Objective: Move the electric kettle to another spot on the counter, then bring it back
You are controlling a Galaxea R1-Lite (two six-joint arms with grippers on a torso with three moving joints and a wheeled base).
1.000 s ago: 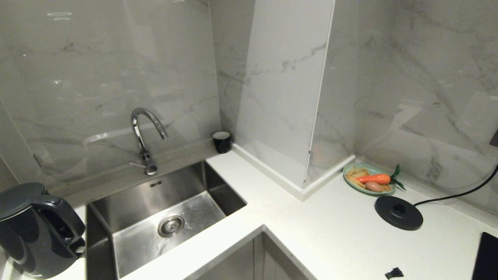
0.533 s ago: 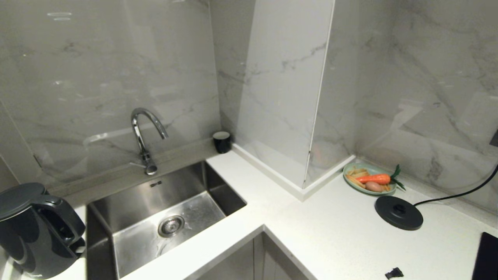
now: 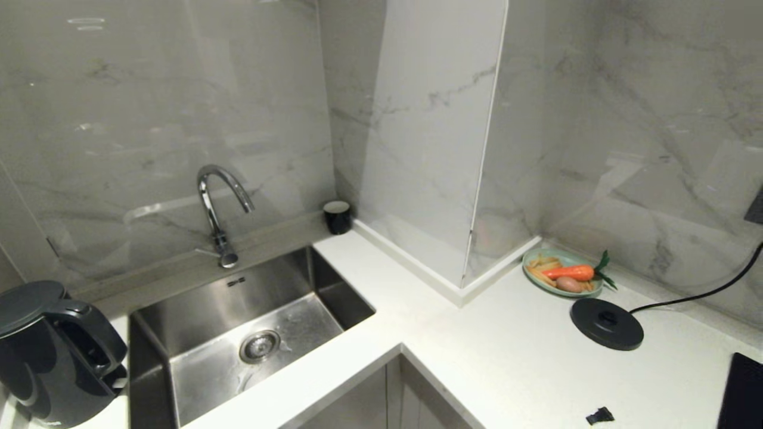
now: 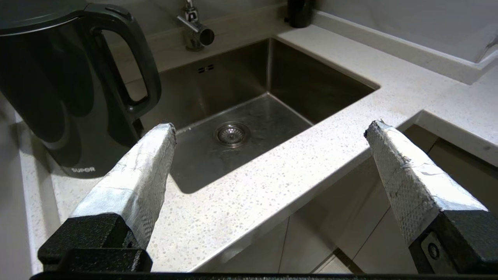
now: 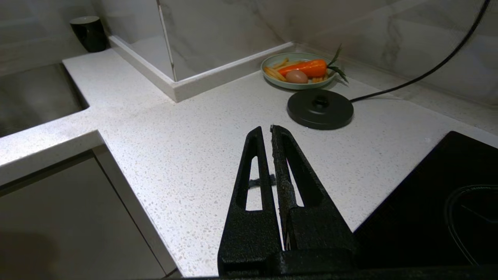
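The black glossy electric kettle (image 3: 50, 354) stands upright on the white speckled counter (image 3: 512, 357) at the far left, beside the sink, its loop handle (image 4: 136, 62) toward the basin. In the left wrist view my left gripper (image 4: 270, 128) hangs open and empty over the counter's front edge, the kettle (image 4: 66, 97) ahead and apart from the nearer finger. My right gripper (image 5: 266, 128) is shut on nothing above the counter (image 5: 175, 147), short of the round base disc. Neither arm shows in the head view.
A steel sink (image 3: 250, 333) with a chrome tap (image 3: 217, 208) lies right of the kettle. The black base disc (image 3: 607, 323) with its cord, a plate of toy vegetables (image 3: 563, 273), a black cup (image 3: 337, 216), a small black scrap (image 3: 599, 416) and a black hob (image 3: 742, 393) are on the right.
The whole head view has shifted slightly left; the camera moved. The kettle and other things keep their places on the counter.
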